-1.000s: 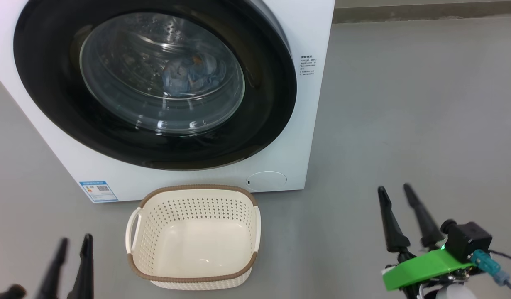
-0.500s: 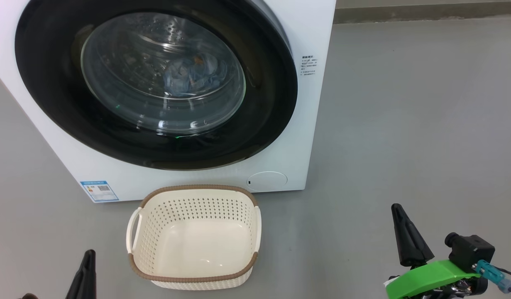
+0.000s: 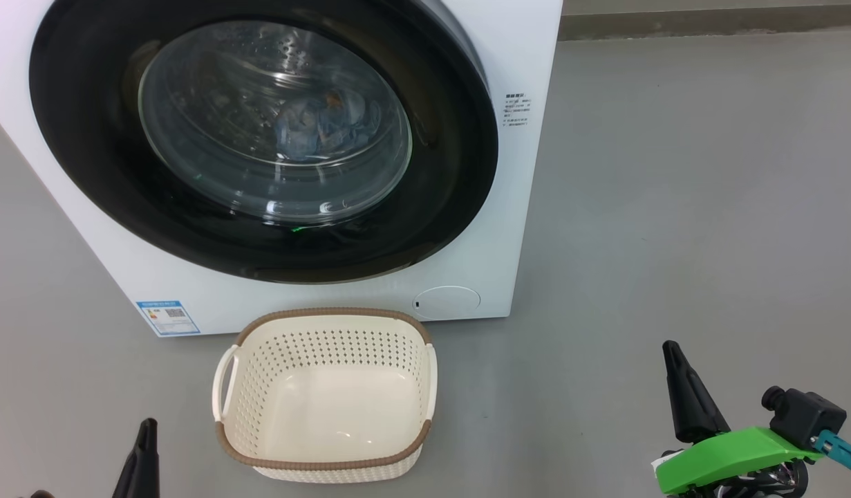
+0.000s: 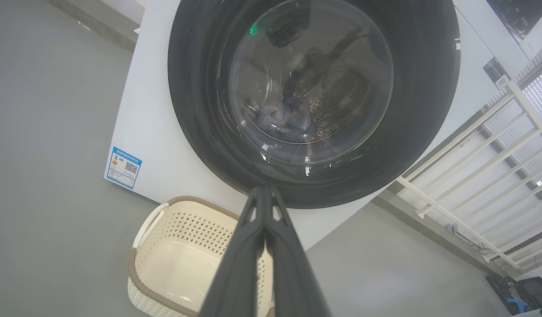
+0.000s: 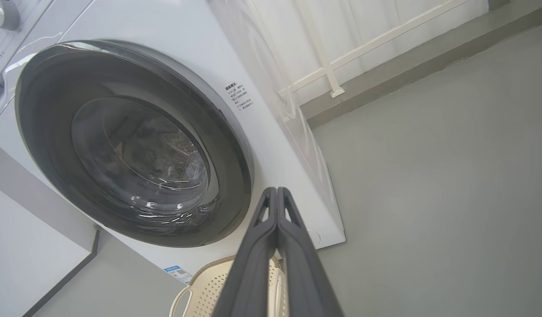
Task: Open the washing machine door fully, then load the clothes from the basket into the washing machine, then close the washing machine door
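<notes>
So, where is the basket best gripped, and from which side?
Probably its left side handle, approached from the robot's left: that white loop stands clear of the basket wall, leaving a gap for one finger. The left claw is nearest, but it is shut and must open first.

Basket [image 3: 314,349] in frt of washer [image 3: 509,207]

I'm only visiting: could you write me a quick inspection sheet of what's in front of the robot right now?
Surface: grey floor.
Job's things: washing machine door looks shut; clothes inside, behind its glass; basket empty, in front of the washing machine.
Clutter: nothing seen.
Tools: left tool shut; right tool shut; both empty.
Cables: blue plug and lead by the right tool.
Surroundings: white railing beside the machine.
</notes>
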